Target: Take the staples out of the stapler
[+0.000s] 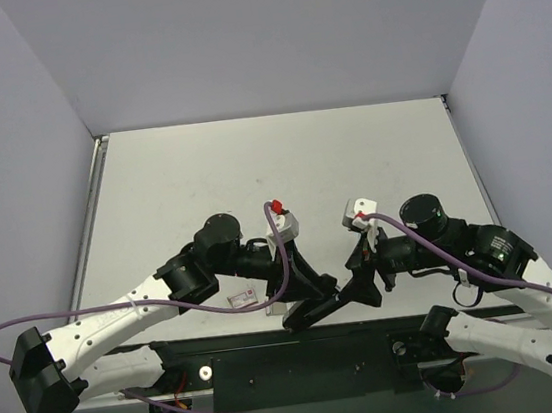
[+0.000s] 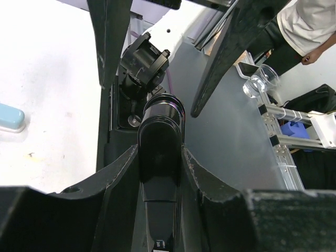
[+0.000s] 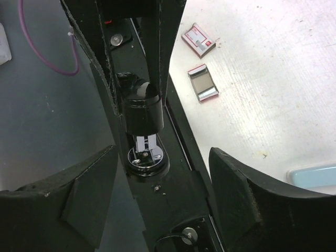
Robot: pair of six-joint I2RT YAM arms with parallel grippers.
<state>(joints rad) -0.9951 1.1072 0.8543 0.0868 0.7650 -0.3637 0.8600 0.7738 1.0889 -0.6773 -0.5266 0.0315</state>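
Observation:
My left gripper (image 2: 160, 152) is shut on the black stapler (image 2: 160, 126) and holds it off the table at the near edge, above the arms' black mounting rail. In the top view the stapler (image 1: 309, 311) lies slanted between the left gripper (image 1: 317, 292) and the right gripper (image 1: 364, 284). In the right wrist view its silvery tip (image 3: 144, 152) points at the camera. My right gripper (image 3: 163, 157) is open and empty, a short way from the tip, its fingers (image 3: 89, 189) wide on either side. Staples are not visible.
A small red and white staple box (image 3: 198, 39) and a small silvery open tray (image 3: 203, 83) lie on the white table near its front edge; the box also shows in the top view (image 1: 242, 298). A light blue object (image 3: 315, 176) lies nearby. The black mounting rail (image 3: 210, 199) runs below.

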